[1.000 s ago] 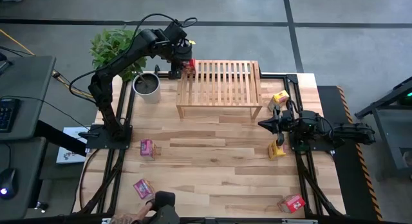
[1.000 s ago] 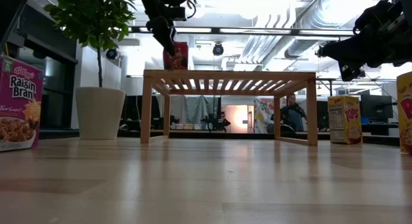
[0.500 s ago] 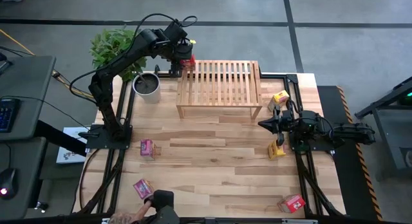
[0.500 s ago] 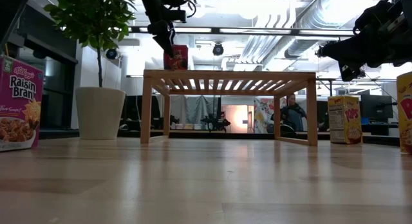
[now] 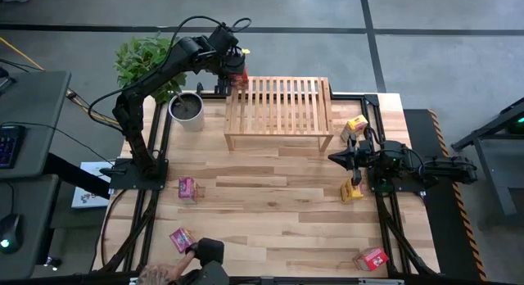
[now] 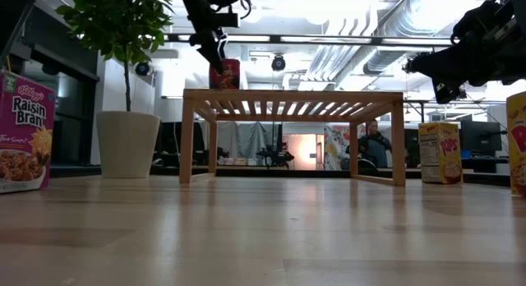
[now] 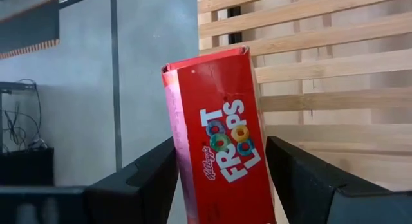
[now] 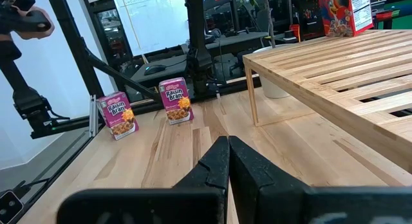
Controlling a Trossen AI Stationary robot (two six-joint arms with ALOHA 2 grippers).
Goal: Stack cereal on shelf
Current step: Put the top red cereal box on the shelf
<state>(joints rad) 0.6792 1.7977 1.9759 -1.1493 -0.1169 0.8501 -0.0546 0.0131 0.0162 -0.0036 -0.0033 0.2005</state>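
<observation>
The red cereal box (image 7: 222, 140) stands upright on the far left corner of the light-wood slatted shelf (image 5: 282, 105), also seen in the low view (image 6: 223, 75). My left gripper (image 7: 222, 185) is open just above it. Its fingers stand on either side of the box, with a slit showing beside one finger (image 7: 290, 166). My right gripper (image 5: 334, 158) is shut and hovers right of the shelf. On the table stand two yellow boxes (image 5: 357, 124) (image 5: 352, 191), two pink boxes (image 5: 187, 187) (image 5: 181, 239) and another red box (image 5: 371, 258).
A potted plant (image 5: 187, 109) stands left of the shelf, close to my left arm. At the table's near edge, a person's hand (image 5: 168, 274) is beside a dark object (image 5: 209, 254), near the pink box. Bare tabletop (image 5: 270, 195) lies between the shelf and the near boxes.
My left gripper has risen a little and drawn back toward the table's far left corner. The red box has sunk slightly and now stands on the shelf's corner.
</observation>
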